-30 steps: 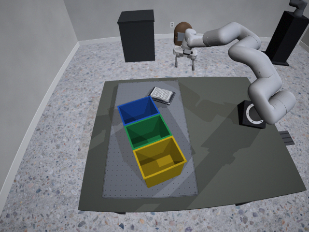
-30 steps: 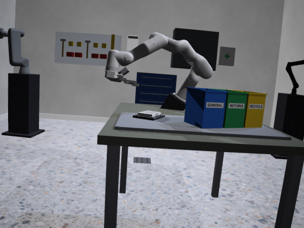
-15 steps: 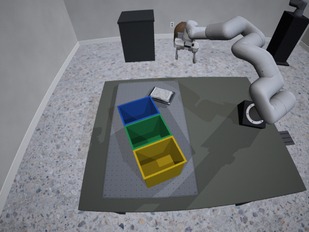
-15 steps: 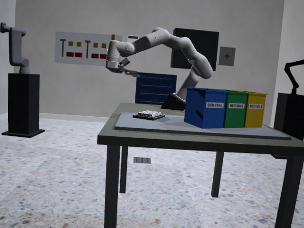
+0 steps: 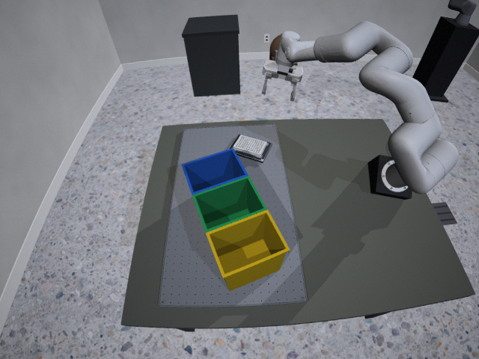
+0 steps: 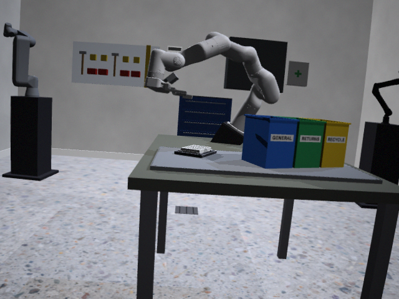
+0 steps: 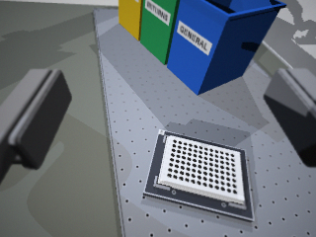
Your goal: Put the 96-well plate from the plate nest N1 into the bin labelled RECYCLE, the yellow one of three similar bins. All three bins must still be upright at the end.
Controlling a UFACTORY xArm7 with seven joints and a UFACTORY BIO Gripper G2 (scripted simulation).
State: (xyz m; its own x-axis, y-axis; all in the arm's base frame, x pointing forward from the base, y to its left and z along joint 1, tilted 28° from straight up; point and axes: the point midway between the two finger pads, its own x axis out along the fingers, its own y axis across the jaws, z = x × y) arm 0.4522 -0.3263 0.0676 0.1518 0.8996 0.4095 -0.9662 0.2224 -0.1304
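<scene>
Above the level of the table (image 5: 340,150) (image 6: 193,185) (image 7: 44,197), the gripper (image 5: 278,96) (image 6: 184,86) (image 7: 173,116) hangs from the bent arm (image 5: 406,88) (image 6: 219,43) with its two fingers apart and nothing held between them. The 96-well plate (image 5: 251,144) (image 6: 196,148) (image 7: 203,170) is lower than the fingers and well apart from them; in the wrist view it shows lower in the picture than the fingertips, between their two sides. White, with its rows of wells facing up, it sits in the dark plate nest (image 5: 264,157) (image 6: 201,155) (image 7: 197,201) on the perforated board (image 5: 189,282) (image 6: 225,164) (image 7: 133,99).

Past the nest, as seen from the gripper, three bins stand upright in a row. The blue bin (image 5: 214,173) (image 6: 270,141) (image 7: 217,54), labelled GENERAL, is nearest to the gripper. Next comes the green bin (image 5: 230,204) (image 6: 309,144) (image 7: 159,32), labelled RETURNS, and farthest away is the yellow bin (image 5: 247,250) (image 6: 335,144) (image 7: 129,17), whose RECYCLE label faces the exterior view. The yellow bin's open top faces up, and the plate is outside it. Lower than the gripper and off to one side, the arm's black base (image 5: 375,173) (image 6: 222,135) stands on the table.
</scene>
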